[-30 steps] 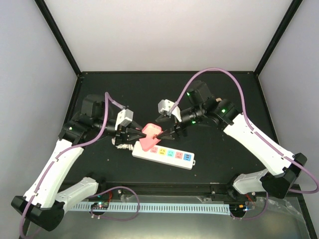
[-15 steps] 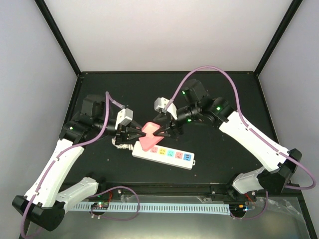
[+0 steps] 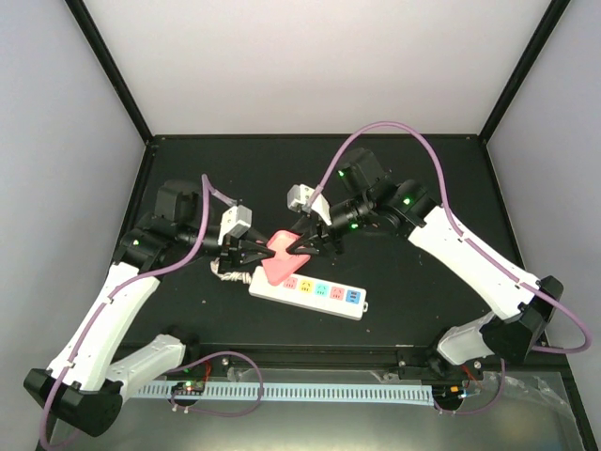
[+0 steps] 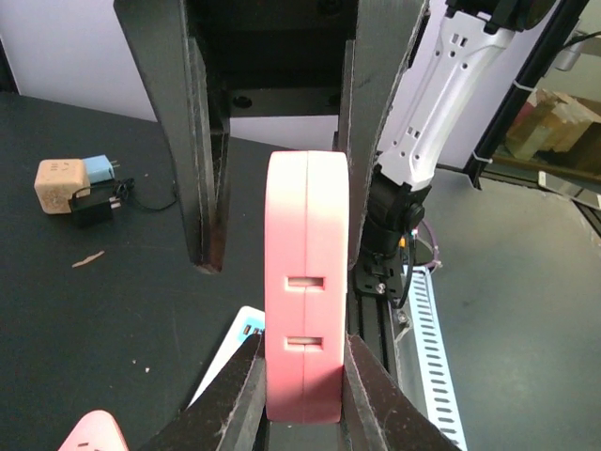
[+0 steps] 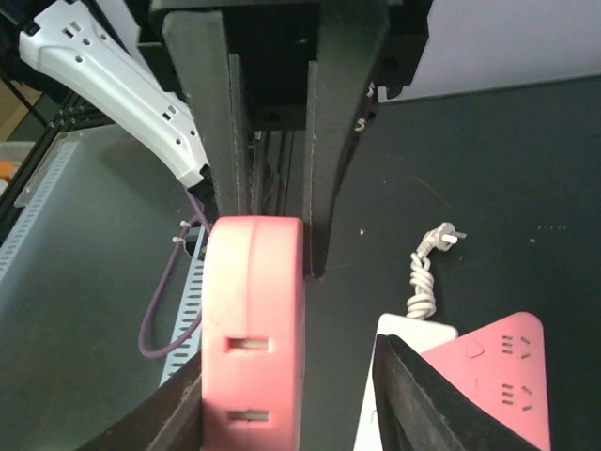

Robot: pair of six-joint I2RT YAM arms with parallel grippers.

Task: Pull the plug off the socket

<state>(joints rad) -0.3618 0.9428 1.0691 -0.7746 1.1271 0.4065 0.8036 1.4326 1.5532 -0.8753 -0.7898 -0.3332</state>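
The socket [image 3: 308, 290], a long white strip with coloured square outlets, lies flat at frame centre. The plug [image 3: 284, 245], a pink slotted block, sits above its left end.

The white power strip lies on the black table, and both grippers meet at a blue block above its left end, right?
Not blue: the block is pink, as the left wrist view shows. The rest holds: the white power strip lies on the black table, and the left gripper and right gripper meet there.
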